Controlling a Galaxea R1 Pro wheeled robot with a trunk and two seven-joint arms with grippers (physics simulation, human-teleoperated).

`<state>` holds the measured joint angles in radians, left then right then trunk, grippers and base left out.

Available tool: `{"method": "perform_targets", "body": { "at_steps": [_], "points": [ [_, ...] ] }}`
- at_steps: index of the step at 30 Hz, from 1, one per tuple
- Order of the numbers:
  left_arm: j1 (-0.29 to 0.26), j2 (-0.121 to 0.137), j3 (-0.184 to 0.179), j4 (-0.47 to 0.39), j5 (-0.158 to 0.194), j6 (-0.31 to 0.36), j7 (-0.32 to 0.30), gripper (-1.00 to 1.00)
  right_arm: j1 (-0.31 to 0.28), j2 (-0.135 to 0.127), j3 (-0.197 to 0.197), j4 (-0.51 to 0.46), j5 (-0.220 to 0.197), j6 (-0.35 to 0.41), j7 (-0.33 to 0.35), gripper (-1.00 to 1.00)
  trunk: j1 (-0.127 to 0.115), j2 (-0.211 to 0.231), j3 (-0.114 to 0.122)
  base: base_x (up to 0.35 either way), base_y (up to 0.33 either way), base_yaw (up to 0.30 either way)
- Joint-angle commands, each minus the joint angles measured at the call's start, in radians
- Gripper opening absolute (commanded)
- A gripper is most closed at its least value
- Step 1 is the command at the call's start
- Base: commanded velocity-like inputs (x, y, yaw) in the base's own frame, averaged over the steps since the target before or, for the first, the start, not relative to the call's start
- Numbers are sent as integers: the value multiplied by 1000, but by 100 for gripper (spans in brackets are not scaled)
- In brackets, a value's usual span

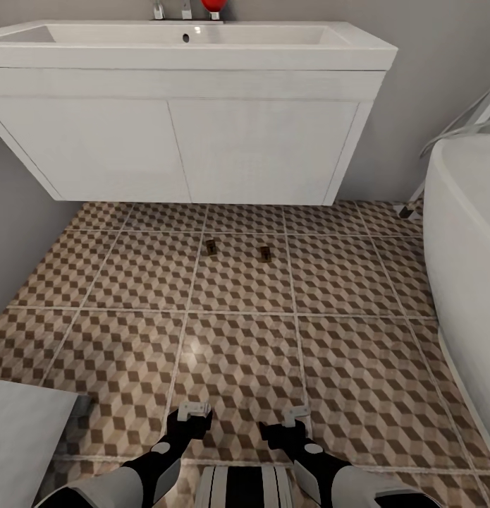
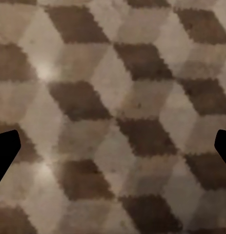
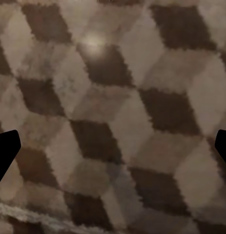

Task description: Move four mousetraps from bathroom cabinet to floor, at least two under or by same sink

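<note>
Two mousetraps are down on the bathroom floor (image 1: 237, 353) — one (image 1: 211, 248) and another (image 1: 265, 255) side by side with a gap between them, both on the same big tile in the second row out from the wall. They sit just in front of the white vanity unit (image 1: 188, 148) that carries the sink (image 1: 195, 44), not quite beneath it as far as the head view lets anyone tell. A red thing (image 1: 214, 7) stands by the tap at the sink's back edge, and the bathtub (image 1: 463, 233) curves in along the floor's right side.

Both grippers are well apart from the traps, low at the near edge of the floor, pointing down at the tiles. The left gripper (image 1: 193, 410) is spread wide with nothing in it — in its wrist view the fingertips (image 2: 5, 151) sit out at either border with bare cube pattern between. Same for the right gripper (image 1: 296, 415): fingertips (image 3: 5, 151) far apart, plain tile and a grout line below.
</note>
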<state>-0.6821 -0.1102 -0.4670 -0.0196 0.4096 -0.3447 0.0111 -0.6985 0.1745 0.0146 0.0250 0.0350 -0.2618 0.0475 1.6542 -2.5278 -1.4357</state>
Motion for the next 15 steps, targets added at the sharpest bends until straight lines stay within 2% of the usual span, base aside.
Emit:
{"method": "perform_targets", "body": {
  "at_steps": [1, 15],
  "points": [
    [-1, 0, -9, 1, 8, -4, 1, 100, -1, 0, 1, 3, 3, -5, 0, 100, 0, 0, -1, 0, 0, 0],
    [-1, 0, -9, 1, 8, -4, 1, 100, -1, 0, 1, 3, 3, -5, 0, 100, 0, 0, -1, 0, 0, 0]
  ]
}}
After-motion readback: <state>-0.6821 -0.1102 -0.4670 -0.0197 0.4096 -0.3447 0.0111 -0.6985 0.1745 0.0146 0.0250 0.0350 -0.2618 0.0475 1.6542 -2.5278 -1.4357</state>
